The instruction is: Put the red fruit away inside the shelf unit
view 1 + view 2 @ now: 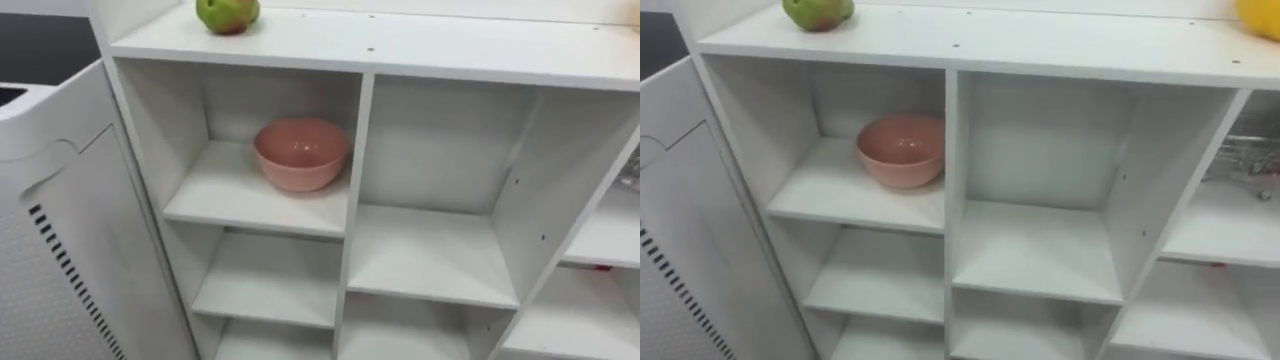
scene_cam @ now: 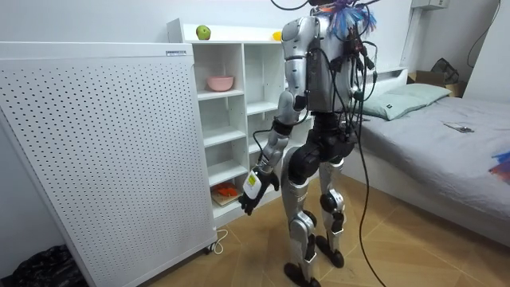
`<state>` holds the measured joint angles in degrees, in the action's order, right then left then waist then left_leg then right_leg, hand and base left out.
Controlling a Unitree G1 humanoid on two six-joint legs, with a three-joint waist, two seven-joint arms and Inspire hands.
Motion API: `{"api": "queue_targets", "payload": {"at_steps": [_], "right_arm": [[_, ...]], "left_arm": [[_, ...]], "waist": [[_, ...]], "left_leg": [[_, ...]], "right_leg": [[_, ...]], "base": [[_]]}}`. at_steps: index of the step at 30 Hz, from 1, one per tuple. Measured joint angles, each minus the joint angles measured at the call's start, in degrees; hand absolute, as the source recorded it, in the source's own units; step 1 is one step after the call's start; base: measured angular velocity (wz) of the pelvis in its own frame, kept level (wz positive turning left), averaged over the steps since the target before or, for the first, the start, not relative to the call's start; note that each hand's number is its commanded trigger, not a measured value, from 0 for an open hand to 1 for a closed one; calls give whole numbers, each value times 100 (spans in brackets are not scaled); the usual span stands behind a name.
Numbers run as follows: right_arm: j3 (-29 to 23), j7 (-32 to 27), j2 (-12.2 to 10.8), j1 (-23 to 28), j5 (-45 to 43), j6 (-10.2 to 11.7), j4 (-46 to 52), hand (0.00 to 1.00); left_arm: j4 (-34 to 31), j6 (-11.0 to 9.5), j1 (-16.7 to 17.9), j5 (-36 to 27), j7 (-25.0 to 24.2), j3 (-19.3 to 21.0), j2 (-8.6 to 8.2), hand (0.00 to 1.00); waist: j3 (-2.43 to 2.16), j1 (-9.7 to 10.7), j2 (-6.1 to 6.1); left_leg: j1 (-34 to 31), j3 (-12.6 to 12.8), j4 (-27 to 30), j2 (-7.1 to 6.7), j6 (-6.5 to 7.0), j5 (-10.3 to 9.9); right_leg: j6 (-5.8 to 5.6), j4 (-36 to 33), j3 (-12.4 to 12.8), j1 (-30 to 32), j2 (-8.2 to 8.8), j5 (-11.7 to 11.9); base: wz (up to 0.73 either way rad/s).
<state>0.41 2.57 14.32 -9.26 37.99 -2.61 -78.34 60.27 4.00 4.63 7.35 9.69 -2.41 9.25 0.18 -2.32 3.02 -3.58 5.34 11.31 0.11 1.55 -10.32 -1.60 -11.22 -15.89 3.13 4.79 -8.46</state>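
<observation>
We looked down on the white closet point(image 1: 400, 45) from close in front. The green apple point(image 1: 227, 13) sat on its top board at eleven o'clock in the eye views, close to the board's left end and partly cut off by the upper edge. The yellow fruit point(image 1: 1262, 15) lay on the same board far over at two o'clock, well apart from the apple, with only a corner of it to be seen. Under the apple, in the top left compartment, a pink bowl point(image 1: 300, 152) stood upright on the shelf towards its right side, near the upright divider, and as far as we could see nothing was in it. The middle compartment beside it and the shelves just below held nothing we could make out. A white perforated panel point(image 2: 103, 151) stood against the closet's left side, at eight o'clock in the eye views.

In the room view the robot stood upright on the wooden floor facing the closet, with a bed point(image 2: 446, 135) behind it at three o'clock. Its left hand point(image 2: 253, 185) hung low beside its thigh, at the height of the lower shelves, fingers loose and pointing down, with nothing in them. An orange thing point(image 2: 226, 191) lay on a low shelf just behind that hand; what it was we could not tell
</observation>
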Motion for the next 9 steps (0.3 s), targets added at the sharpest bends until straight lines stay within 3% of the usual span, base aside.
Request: {"api": "queue_targets", "payload": {"at_steps": [1,4,9], "right_arm": [[88,-2,-45,123,-492,-1,6,0],[241,-14,-196,429,-1428,-5,31,0],[329,-57,-334,832,-1816,-4,46,0]], "left_arm": [[17,-6,-4,78,7,5,6,0],[16,-35,10,201,14,183,-13,0],[151,-65,61,94,84,486,-114,0]], "waist": [[-3,68,3],[2,10,-19],[12,44,-123]], "left_leg": [[114,3,-45,10,-22,-18],[383,97,-178,60,-52,-64],[657,159,-178,93,-67,-136]], "right_leg": [[-1,63,19,-125,-25,0],[1,73,227,-274,-102,2],[20,86,320,-504,-153,2]], "base": [[3],[-25],[-14]]}}
